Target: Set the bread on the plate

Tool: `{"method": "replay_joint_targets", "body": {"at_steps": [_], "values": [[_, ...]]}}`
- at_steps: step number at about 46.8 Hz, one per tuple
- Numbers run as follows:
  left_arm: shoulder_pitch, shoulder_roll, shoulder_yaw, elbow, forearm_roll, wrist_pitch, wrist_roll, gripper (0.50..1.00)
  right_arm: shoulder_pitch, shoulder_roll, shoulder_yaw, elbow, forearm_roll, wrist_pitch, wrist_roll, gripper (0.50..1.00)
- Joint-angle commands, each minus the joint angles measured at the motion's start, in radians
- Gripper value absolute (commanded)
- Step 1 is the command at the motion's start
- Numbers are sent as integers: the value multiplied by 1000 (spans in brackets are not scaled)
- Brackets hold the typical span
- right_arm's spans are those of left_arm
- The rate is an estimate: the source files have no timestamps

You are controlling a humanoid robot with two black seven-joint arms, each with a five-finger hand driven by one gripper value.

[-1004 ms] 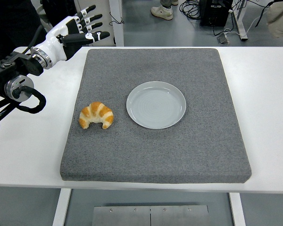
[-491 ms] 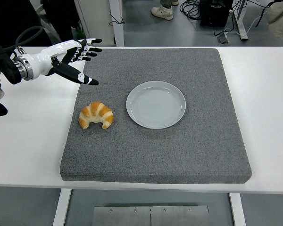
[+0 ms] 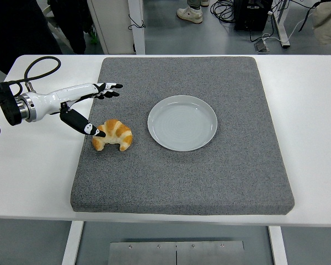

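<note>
A golden croissant (image 3: 114, 134) lies on the left part of the grey mat (image 3: 209, 176). An empty pale plate (image 3: 182, 122) sits just right of it, near the mat's middle. My left hand (image 3: 96, 107) reaches in from the left, low over the mat, fingers spread wide and holding nothing. Its thumb tip (image 3: 98, 133) is at the croissant's left end, and the other fingers (image 3: 109, 89) point right, well above the bread. The right arm is out of view.
The white table (image 3: 309, 110) extends around the mat on both sides. A person's shoes and cables show on the floor beyond the table's far edge.
My left hand has come down and toward the near side, from above the mat's far left corner to beside the croissant. The bread and plate have not moved.
</note>
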Motion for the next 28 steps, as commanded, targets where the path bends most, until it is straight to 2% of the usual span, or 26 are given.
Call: {"method": "replay_joint_targets", "body": {"at_steps": [1,5,12,17,28], "values": [[27,0,-7,8,32,15,-41,945,0,0,0,0,0,0,0,1000],[47,-9,-4,25,35,41,-66,945,0,0,-1,0,0,0,0,1000],[77,-35,-3,47,38,80,-71,945,0,0,-1,0,0,0,0,1000],[90,-52,-1,79,50,89,-74,945,0,0,-1,0,0,0,0,1000],[117,-103,5,162,91,118,-120,945,0,0,-1,0,0,0,0,1000]]}}
